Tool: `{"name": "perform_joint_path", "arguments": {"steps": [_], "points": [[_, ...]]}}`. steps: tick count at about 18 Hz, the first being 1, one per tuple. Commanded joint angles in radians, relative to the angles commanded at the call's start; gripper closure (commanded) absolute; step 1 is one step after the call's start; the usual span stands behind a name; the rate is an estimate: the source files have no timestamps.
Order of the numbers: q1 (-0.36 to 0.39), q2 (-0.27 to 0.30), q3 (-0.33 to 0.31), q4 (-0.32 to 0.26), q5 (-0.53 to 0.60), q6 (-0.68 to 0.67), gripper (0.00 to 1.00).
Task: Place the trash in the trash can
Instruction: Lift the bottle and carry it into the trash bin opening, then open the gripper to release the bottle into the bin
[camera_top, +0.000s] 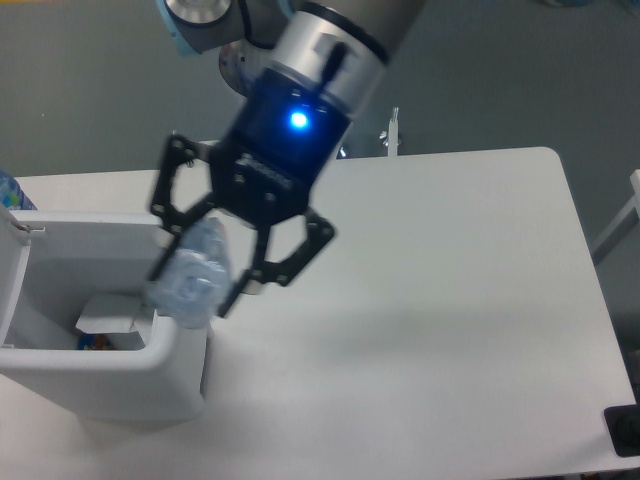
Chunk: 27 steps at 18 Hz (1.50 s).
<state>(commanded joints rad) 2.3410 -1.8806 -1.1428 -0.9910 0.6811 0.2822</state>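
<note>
While the black two-finger tool (195, 288) gripped the clear plastic water bottle (192, 276) over the boxy white trash can's (180, 362) rim, no label was readable.

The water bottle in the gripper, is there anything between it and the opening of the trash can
Nothing visible blocks it. The gripper holds the water bottle above the near right rim of the trash can, whose opening is uncovered, with some items at the bottom.

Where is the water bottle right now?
The water bottle is up in the air on the left, held in the gripper, just over the near right rim of the trash can.
</note>
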Motion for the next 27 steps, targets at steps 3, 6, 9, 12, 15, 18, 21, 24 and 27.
{"name": "perform_joint_path", "arguments": {"steps": [3, 6, 9, 12, 15, 18, 21, 24, 27], "points": [[-0.035, -0.015, -0.008, 0.043, 0.000, -0.004, 0.71], [-0.058, -0.015, -0.017, 0.055, 0.002, -0.006, 0.70], [-0.071, -0.021, -0.026, 0.058, 0.002, -0.002, 0.70], [-0.097, -0.034, -0.026, 0.074, 0.002, 0.003, 0.69], [-0.110, -0.046, -0.028, 0.080, 0.002, 0.006, 0.66], [-0.129, -0.066, -0.029, 0.093, 0.009, 0.006, 0.64], [-0.143, -0.066, -0.063, 0.130, 0.012, 0.015, 0.56], [-0.143, -0.057, -0.087, 0.138, 0.012, 0.020, 0.24], [-0.143, -0.025, -0.130, 0.140, 0.012, 0.025, 0.02]]}}
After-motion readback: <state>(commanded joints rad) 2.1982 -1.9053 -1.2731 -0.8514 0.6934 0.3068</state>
